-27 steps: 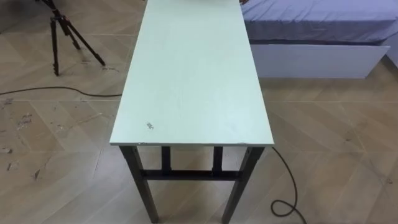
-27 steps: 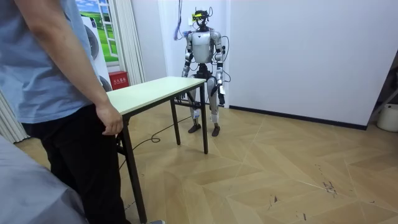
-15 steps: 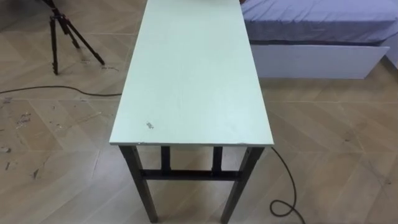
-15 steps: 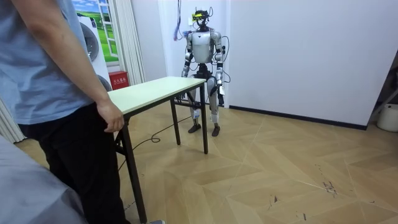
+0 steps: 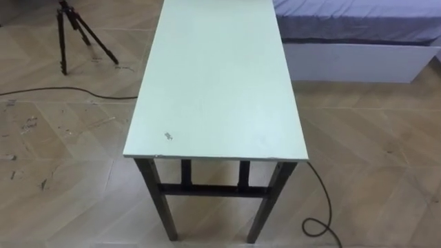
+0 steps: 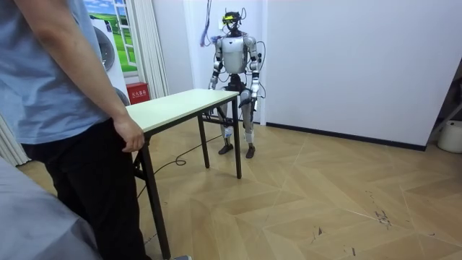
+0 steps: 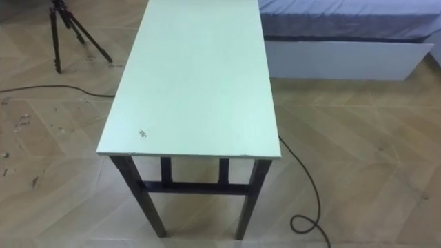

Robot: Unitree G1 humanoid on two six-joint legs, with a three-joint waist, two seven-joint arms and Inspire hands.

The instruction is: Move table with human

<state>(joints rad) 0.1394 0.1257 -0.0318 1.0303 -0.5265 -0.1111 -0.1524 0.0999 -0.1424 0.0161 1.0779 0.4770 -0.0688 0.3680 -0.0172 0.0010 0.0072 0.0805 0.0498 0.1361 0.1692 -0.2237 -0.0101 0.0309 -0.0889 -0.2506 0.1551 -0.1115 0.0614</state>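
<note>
Table (image 5: 215, 76) with a pale green top and black legs sits mid left eye view, long side running away from the robot, near short edge low in the picture, legs on a wood-pattern floor (image 5: 62, 193). A strip of floor shows between that near edge and the bottom of the picture. Small dark mark (image 5: 166, 136) on the top close to the near left corner. Black tripod (image 5: 76, 31) stands on the floor off the table's far left side, well apart from it. Bed (image 5: 358, 34) with a blue-grey cover and white base lies just beside the table's far right edge. Room view: robot stands upright at one short end of the table, facing along it, white wall (image 6: 346, 58) behind. Its right hand (image 6: 214, 84) and left hand (image 6: 255, 91) hang low at its sides near that end; too small to tell either hand's state, or whether they touch the top. Person (image 6: 65, 108) in a blue shirt and dark trousers stands at the other short end, on the room view's left, person's hand (image 6: 130, 137) curled against the corner of the table top. Table legs that show are down on the floor. Red box (image 6: 137, 92) stands against the far wall behind the table. Right eye view: same layout, table centred, mark near the near left corner, tripod upper left, bed upper right.
</note>
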